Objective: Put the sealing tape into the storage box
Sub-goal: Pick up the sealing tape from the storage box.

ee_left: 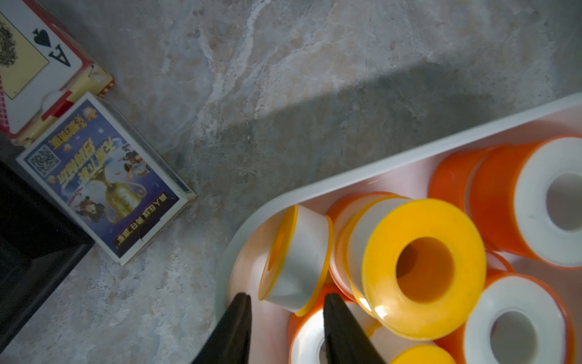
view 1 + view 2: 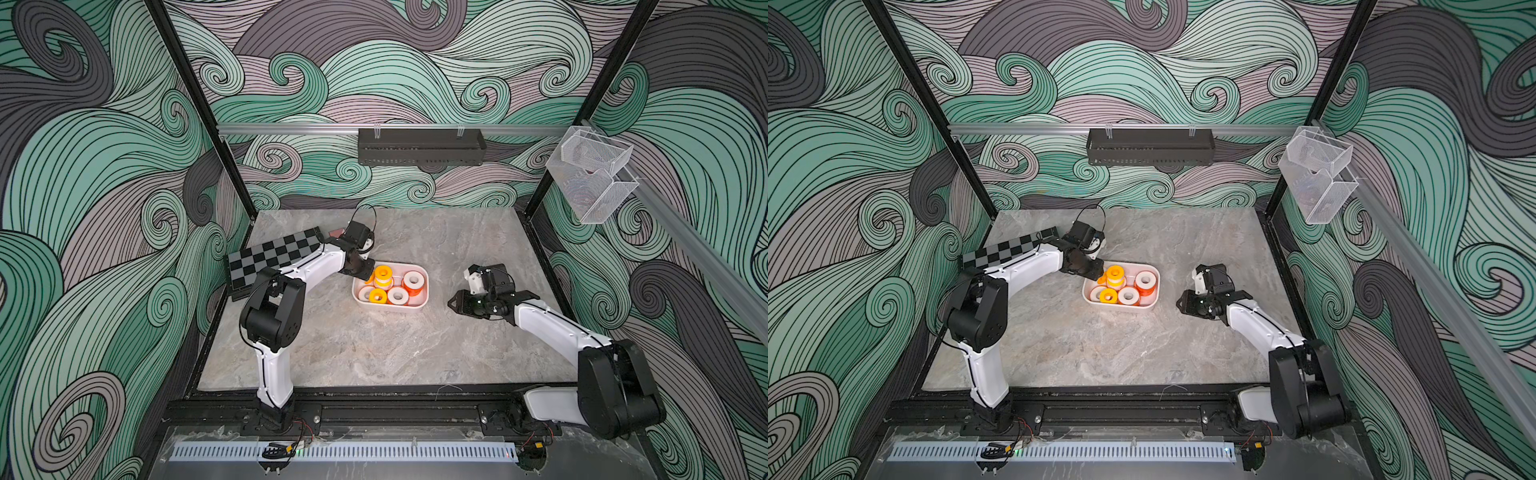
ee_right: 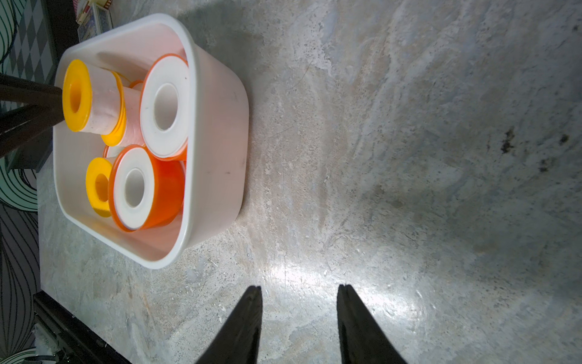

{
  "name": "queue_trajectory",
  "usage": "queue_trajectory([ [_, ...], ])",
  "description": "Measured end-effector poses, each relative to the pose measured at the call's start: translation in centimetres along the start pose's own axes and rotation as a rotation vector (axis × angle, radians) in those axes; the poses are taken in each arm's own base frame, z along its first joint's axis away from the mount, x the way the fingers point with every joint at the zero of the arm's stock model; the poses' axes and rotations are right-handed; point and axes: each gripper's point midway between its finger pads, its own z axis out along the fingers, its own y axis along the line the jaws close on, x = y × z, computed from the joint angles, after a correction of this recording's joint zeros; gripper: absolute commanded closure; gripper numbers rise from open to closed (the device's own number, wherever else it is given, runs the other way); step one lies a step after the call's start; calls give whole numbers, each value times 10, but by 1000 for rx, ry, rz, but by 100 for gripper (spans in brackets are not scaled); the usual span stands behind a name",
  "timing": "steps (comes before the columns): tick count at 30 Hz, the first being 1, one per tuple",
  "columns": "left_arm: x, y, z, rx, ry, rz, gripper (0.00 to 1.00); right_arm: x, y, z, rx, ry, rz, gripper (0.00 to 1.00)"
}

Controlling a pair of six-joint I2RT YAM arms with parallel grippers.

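Note:
The storage box (image 2: pixel 419 306) (image 2: pixel 1149 305) is a shallow white tub in the middle of the marble table. It holds several rolls of sealing tape: yellow ones (image 2: pixel 383 273) and white-faced orange ones (image 2: pixel 413 280). My left gripper (image 1: pixel 285 297) (image 2: pixel 366 273) hangs open over the box's left end. A small yellow-rimmed roll (image 1: pixel 296 258) lies on its side just past the fingertips, inside the rim (image 1: pixel 378 164), and nothing is between the jaws. My right gripper (image 3: pixel 299 288) (image 2: pixel 452 303) stands open over bare table to the right of the box (image 3: pixel 217 126).
A folded chessboard (image 2: pixel 274 257) lies at the table's left edge, with two card boxes (image 1: pixel 107 179) (image 1: pixel 37 63) beside it near the left arm. A black perforated tray (image 2: pixel 419 147) hangs on the back rail. Clear mesh baskets (image 2: pixel 590 170) hang on the right rail.

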Motion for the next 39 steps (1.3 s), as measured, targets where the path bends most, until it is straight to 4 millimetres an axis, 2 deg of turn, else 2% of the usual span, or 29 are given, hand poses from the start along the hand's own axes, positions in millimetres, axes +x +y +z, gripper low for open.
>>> queue_trajectory([
  [8, -8, 1, 10, -6, 3, 19, 58, -1, 0, 1, 3, 6, 2, 57],
  [17, 2, 1, 19, -2, 46, 19, 60, -1, 0, 2, 4, 10, -5, 57],
  [21, 3, 1, 19, -3, 51, 16, 64, -1, 0, 2, 4, 10, -7, 57],
  [26, 5, 4, 19, -17, 58, 3, 77, -1, 0, 2, 2, 10, -8, 57],
  [29, 5, 5, 19, -23, 56, -7, 79, -1, 0, 2, 1, 10, -8, 57],
  [35, 8, 6, 13, -31, 59, -42, 79, -1, 0, 3, 0, 12, -7, 57],
  [39, 1, 5, -8, -28, 21, -84, 79, -1, 0, 3, -1, 15, -6, 57],
])
